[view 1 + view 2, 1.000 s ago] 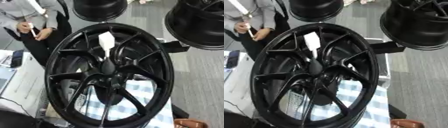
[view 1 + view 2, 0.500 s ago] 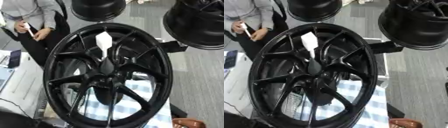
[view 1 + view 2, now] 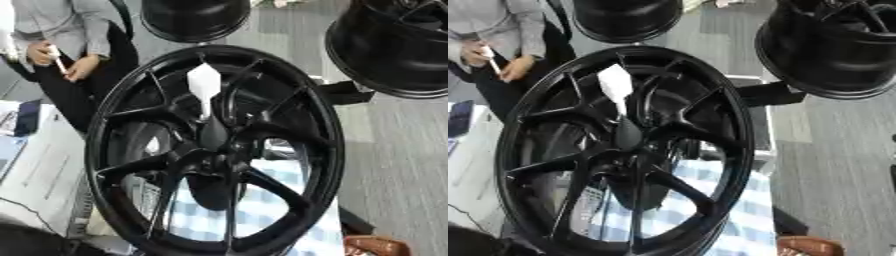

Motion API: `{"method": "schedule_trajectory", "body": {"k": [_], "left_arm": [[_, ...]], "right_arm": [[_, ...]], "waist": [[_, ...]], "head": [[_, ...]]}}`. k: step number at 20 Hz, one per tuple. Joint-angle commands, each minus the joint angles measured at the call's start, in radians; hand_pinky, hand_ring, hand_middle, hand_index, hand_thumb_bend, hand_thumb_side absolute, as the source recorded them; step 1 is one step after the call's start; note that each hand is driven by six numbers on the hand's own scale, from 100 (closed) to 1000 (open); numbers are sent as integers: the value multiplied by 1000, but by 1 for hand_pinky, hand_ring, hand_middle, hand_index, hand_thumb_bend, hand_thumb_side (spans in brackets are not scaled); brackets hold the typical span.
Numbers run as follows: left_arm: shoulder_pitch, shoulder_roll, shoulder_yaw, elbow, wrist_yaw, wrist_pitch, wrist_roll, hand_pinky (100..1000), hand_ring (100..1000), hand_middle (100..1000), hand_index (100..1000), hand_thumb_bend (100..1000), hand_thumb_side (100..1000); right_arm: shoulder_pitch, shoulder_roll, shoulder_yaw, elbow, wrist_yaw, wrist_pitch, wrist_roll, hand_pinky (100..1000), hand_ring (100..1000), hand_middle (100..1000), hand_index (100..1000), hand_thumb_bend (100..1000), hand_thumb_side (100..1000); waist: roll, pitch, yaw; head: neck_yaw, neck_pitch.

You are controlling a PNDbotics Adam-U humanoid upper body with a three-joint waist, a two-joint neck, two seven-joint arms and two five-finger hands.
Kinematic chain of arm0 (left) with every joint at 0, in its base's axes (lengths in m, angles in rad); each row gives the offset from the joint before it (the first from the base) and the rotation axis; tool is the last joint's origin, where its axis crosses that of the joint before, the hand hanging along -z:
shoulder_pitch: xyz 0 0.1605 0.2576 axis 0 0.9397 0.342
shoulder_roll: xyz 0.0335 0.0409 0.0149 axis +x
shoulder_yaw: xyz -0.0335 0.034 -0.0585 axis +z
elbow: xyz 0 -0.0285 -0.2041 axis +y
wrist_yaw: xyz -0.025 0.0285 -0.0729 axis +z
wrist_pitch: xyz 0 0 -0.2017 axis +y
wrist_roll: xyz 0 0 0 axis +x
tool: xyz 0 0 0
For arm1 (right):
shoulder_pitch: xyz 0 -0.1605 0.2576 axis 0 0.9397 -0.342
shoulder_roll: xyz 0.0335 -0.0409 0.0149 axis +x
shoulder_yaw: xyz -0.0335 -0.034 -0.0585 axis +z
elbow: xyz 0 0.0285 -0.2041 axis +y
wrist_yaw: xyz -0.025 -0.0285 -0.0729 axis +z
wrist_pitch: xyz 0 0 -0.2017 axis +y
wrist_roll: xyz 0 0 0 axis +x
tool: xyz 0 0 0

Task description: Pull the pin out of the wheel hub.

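— What is crowding the black wheel hub (image 3: 219,150)?

— Two more dark rims are sitting behind it, one at the top (image 3: 194,17), a larger one at the upper right (image 3: 833,45); blue-checked cloth (image 3: 262,210) is showing through the spokes.

— And the pin?

— The white pin (image 3: 204,90) is standing out of the hub's centre, wide end uppermost; its lower end is disappearing into a dark shape I cannot make out.

— The hands?

— Neither is showing clearly; I cannot tell their state.

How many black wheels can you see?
3: one big wheel standing in front with a white pin, one behind at top middle, one at top right. Others may be hidden.
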Motion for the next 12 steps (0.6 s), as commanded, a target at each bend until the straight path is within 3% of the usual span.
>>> {"method": "schedule_trajectory", "body": {"k": [1,3,4,5,6,8,12], "left_arm": [[-17,31,3,-18,8,-17,-17,864,814,752,889,100,378],[-18,29,3,-18,7,-15,-17,862,812,750,888,100,378],[-18,30,2,-19,3,-16,-17,866,821,755,885,138,149],[-19,32,2,-23,-9,-21,-15,900,868,817,889,285,100],[-19,33,4,-30,-26,-32,-5,918,895,852,884,342,100],[-17,32,6,-40,-57,-55,24,917,884,829,885,369,100],[-16,27,1,-42,-86,-74,62,905,865,805,884,344,100]], "right_arm": [[-7,-10,-5,-18,2,1,0,760,608,478,644,100,663],[-7,-10,-5,-18,2,0,1,760,608,478,644,100,663],[-7,-10,-5,-18,1,0,1,760,608,478,644,100,663],[-7,-10,-5,-18,1,0,1,760,608,478,644,100,663],[-7,-10,-5,-18,1,0,1,760,609,478,644,100,663],[-8,-10,-5,-18,-1,0,2,760,609,478,644,100,664],[-9,-10,-5,-18,-2,0,3,761,609,478,644,100,663]], "waist": [[4,-12,0],[4,-13,0],[4,-13,0],[4,-13,0],[4,-13,0],[4,-12,0],[4,-11,0]], "head": [[3,5],[3,5],[3,5],[3,5],[3,5],[2,5],[1,5]]}}
